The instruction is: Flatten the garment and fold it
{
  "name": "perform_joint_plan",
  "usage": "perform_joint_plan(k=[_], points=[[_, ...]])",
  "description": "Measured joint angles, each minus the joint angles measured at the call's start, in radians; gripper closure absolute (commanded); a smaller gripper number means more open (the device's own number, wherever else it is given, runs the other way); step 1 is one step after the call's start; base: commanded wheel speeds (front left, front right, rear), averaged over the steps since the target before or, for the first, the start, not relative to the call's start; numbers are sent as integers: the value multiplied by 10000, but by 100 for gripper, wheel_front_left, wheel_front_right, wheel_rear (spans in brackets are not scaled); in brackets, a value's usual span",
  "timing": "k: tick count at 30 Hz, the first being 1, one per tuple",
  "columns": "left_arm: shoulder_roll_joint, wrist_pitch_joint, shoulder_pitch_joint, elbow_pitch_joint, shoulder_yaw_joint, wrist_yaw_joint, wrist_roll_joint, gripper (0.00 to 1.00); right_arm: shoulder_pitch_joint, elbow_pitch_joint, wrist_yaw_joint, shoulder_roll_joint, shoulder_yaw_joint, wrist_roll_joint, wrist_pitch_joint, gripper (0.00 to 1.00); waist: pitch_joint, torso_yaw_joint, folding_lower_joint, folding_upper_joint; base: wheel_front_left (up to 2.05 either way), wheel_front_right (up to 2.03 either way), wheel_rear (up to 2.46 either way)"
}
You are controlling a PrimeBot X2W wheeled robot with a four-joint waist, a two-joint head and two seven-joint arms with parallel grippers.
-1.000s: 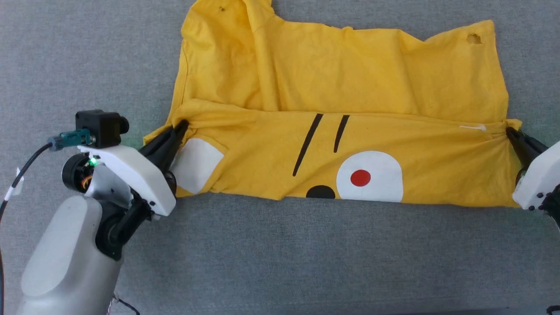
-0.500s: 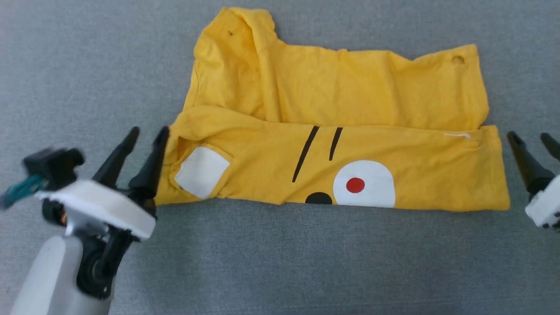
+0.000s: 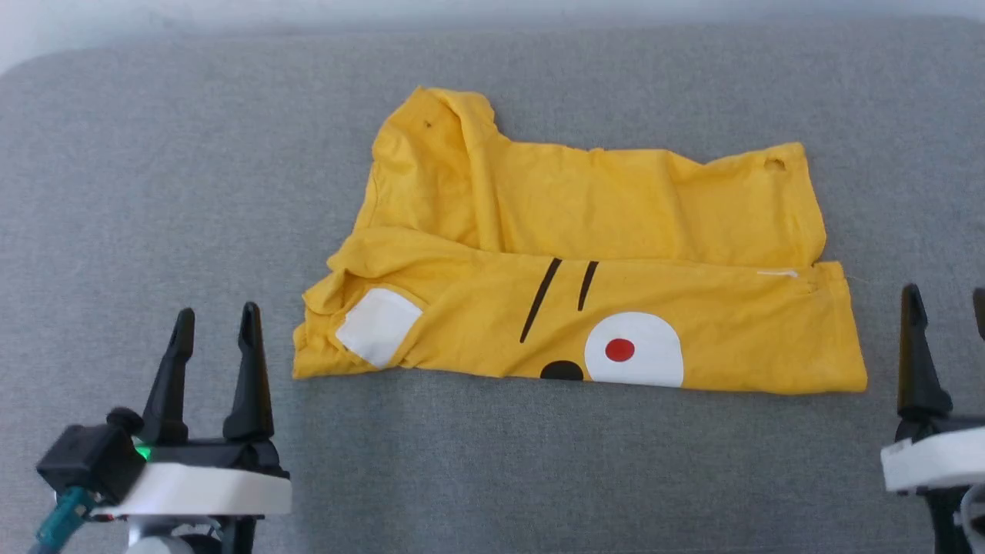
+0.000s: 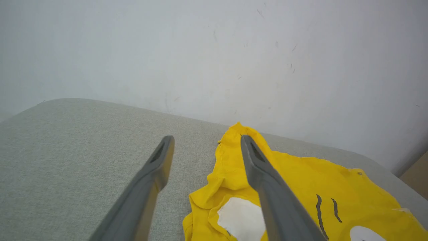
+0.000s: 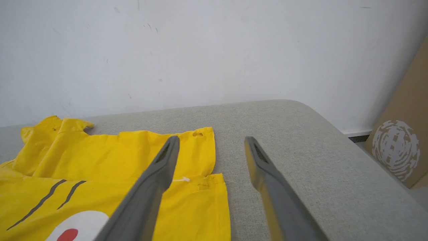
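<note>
The garment (image 3: 600,231) is a bright yellow T-shirt lying on the grey cushion, its near edge folded back over itself. The folded band shows two black lines, a white patch with a red dot (image 3: 619,350) and a white square patch (image 3: 377,336). A small hole (image 3: 774,164) sits at the far right corner. My left gripper (image 3: 217,319) stands open at the lower left, apart from the shirt's left end, with nothing between its fingers. At the right edge my right gripper (image 3: 946,296) is open too, clear of the shirt's right end. Both wrist views show the garment (image 4: 301,194) (image 5: 110,167) beyond spread fingers.
The grey cushion (image 3: 492,477) has a rounded far left corner (image 3: 46,65) and ends at a pale wall (image 4: 214,50). A brown cardboard box (image 5: 401,144) stands beyond the cushion's right end.
Both grippers let go of the shirt's ends, opened and drew back toward me. The head camera pulled back too, so the shirt looks smaller and the cushion's far edge shows.
</note>
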Motion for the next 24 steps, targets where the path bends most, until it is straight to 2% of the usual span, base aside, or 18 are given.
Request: perform_joint_plan(k=[5,11,18,24], points=[[-865,-6,569,-159,307,-117,903,0,561,468,0,207,-81,-1131,-1348,0,-431,64,0,0,0,0,0],[-1521,-6,1005,138,552,-545,1532,0,1014,1158,0,228,58,-857,-1829,0,-817,76,0,0,0,0,0],[-1496,10,958,575,731,-802,1918,0,946,1308,0,234,96,-938,-1923,0,-958,-42,2,0,0,0,0],[-878,1350,185,1066,514,-993,1902,0,944,1200,0,232,-48,-947,-1918,0,-763,-64,2,0,0,0,0]])
